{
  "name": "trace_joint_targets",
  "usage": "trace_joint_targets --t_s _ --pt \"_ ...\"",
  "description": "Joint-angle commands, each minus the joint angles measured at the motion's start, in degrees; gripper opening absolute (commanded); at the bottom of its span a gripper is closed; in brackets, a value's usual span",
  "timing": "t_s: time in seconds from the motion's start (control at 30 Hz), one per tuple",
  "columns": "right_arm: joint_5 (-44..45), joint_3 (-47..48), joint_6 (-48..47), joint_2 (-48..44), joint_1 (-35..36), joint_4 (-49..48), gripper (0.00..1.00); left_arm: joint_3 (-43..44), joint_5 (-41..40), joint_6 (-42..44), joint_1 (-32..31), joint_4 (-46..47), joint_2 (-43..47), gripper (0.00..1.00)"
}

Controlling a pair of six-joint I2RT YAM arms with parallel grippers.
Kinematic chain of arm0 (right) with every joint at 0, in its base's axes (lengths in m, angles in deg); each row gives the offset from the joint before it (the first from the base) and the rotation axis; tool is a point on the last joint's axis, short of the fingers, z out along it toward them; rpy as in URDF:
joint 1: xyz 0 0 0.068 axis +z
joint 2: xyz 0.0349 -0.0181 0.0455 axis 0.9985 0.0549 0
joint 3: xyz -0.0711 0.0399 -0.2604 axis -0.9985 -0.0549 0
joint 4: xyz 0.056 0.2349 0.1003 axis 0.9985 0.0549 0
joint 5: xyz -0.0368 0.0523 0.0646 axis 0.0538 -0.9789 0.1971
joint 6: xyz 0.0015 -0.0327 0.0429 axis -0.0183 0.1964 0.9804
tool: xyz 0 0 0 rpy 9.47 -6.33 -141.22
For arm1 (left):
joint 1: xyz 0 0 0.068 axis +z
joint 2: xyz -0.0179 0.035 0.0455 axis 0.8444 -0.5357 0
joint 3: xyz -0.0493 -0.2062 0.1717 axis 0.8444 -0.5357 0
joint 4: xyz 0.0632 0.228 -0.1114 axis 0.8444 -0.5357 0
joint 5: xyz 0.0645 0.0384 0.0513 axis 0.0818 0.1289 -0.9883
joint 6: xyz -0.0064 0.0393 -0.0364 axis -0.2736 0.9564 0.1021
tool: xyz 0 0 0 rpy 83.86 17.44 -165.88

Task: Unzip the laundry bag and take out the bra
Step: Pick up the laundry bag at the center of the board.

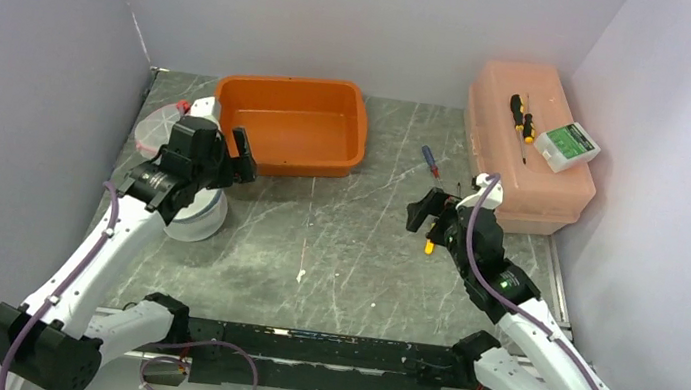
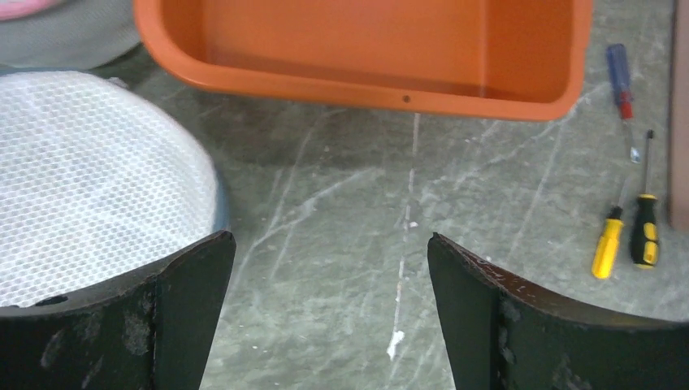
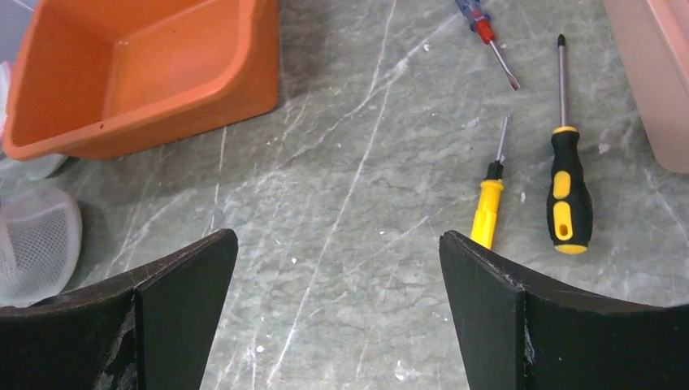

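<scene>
The laundry bag (image 1: 195,219) is a round white mesh dome lying on the table at the left; it fills the left side of the left wrist view (image 2: 89,179) and shows small at the left edge of the right wrist view (image 3: 36,240). My left gripper (image 1: 231,155) hovers just above and to the right of it, open and holding nothing (image 2: 331,240). A second round mesh piece (image 1: 161,127) lies behind, with a bit of pink (image 2: 24,6) on it; I cannot tell whether that is the bra. My right gripper (image 1: 425,211) is open over bare table (image 3: 337,236).
An orange tub (image 1: 295,126) stands at the back, close to the left gripper. Screwdrivers lie by the right gripper: yellow (image 3: 487,207), black-and-yellow (image 3: 566,191), blue-and-red (image 1: 430,159). A pink lidded box (image 1: 526,148) with tools on top sits at the back right. Walls enclose three sides.
</scene>
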Motion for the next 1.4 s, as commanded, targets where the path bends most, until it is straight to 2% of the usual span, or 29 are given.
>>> trace_joint_targets --t_s 0.0,0.1,0.17,0.27,0.4,0.47,0.73,0.97,1.13,1.33,1.37 --pt "4.07 -2.39 -0.06 -4.28 0.07 -3.75 1.00 -0.60 -8.83 -0.05 -0.06 -1.65 1.99 0.94" --pt "9.67 -4.40 3.70 -6.27 0.07 -4.58 1.00 1.47 -20.88 -5.39 -0.06 -9.34 3.05 0.94" --pt "7.97 -4.72 1.21 -7.08 -0.09 -5.14 1.00 0.46 -22.29 -5.94 0.05 -9.55 5.33 0.94" --pt "-0.70 -4.42 -2.24 -6.59 -0.04 -5.86 0.99 -1.70 -14.50 -7.25 2.10 -9.29 7.55 0.94" --pt "-9.73 -7.44 -2.43 -5.97 -0.07 -11.74 0.98 -8.19 2.91 -16.26 8.93 -5.75 8.75 0.94" --pt "-12.28 -7.98 -1.84 -5.13 -0.04 -13.03 0.98 -9.58 5.60 -18.80 11.16 -5.80 9.42 0.94" --pt "-16.53 -10.13 -1.61 -5.56 -0.09 -13.46 0.97 -3.21 -2.00 -21.00 15.79 -18.85 13.71 0.94" --pt "-17.57 -11.67 -0.59 -6.37 -0.04 -13.75 0.97 -5.67 1.06 -24.54 20.48 -23.02 11.99 0.94" --pt "-19.20 -12.62 -0.40 -7.49 -0.08 -13.46 0.97 -8.95 1.55 -27.20 22.86 -22.50 15.82 0.94" --pt "-19.80 -12.50 -0.11 -6.80 -0.11 -13.39 0.96 -14.56 6.18 -30.82 26.10 -18.73 12.76 0.94" --pt "-19.74 -12.51 -0.16 -6.94 -0.09 -13.37 0.96 -15.29 6.27 -31.11 26.69 -18.19 12.93 0.92"
